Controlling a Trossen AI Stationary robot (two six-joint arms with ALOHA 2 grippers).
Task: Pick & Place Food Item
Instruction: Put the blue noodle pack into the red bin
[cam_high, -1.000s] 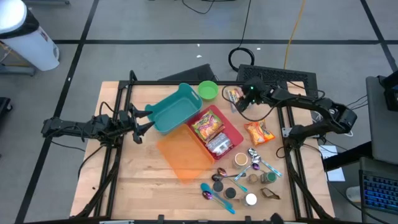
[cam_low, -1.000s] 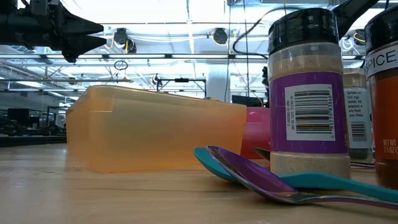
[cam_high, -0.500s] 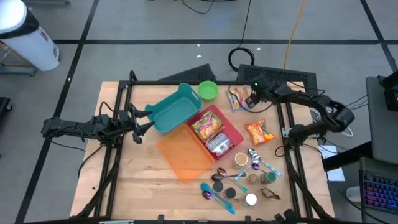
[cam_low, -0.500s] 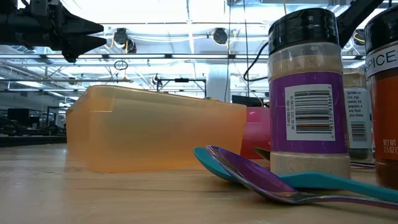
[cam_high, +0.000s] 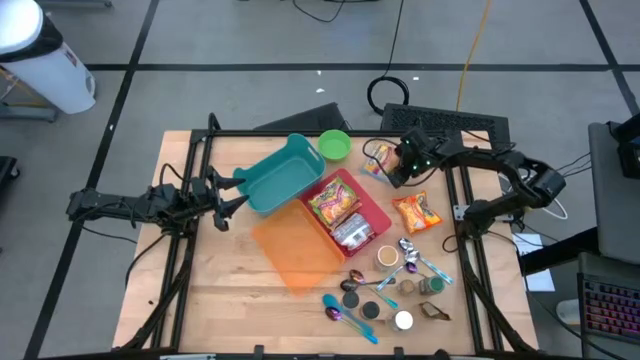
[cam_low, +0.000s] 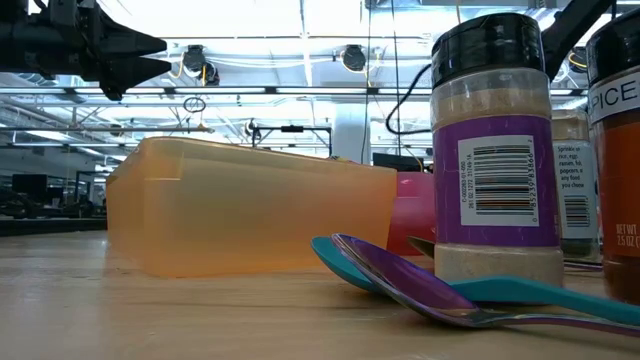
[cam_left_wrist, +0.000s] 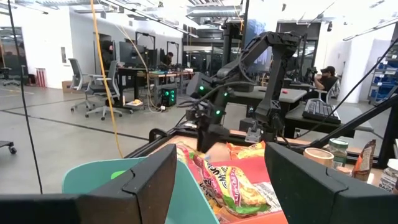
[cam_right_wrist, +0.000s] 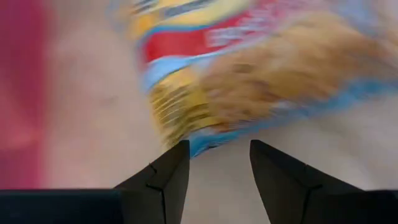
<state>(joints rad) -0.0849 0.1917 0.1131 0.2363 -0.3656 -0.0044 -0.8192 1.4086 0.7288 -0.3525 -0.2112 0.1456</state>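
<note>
A yellow, red and blue snack packet (cam_high: 376, 154) lies flat on the table at the far right, beside the red bin (cam_high: 372, 205); it fills the right wrist view (cam_right_wrist: 249, 68). My right gripper (cam_high: 394, 168) is open just over the packet's right end, and the packet's edge (cam_right_wrist: 199, 144) shows just ahead of its fingertips (cam_right_wrist: 214, 168). My left gripper (cam_high: 226, 202) is open and empty at the table's left, beside the teal bin (cam_high: 280, 175).
The red bin holds two more packets (cam_high: 335, 205). An orange packet (cam_high: 416, 212) lies to its right. A green bowl (cam_high: 334, 145) stands at the far edge and a clear orange tray (cam_high: 295, 250) lies mid-table. Spice jars (cam_low: 495, 150) and spoons (cam_high: 345, 312) crowd the near right.
My right gripper has shifted slightly over the snack packet, and its wrist has swung a little toward the table's near edge. The packet has turned and shifted a little.
</note>
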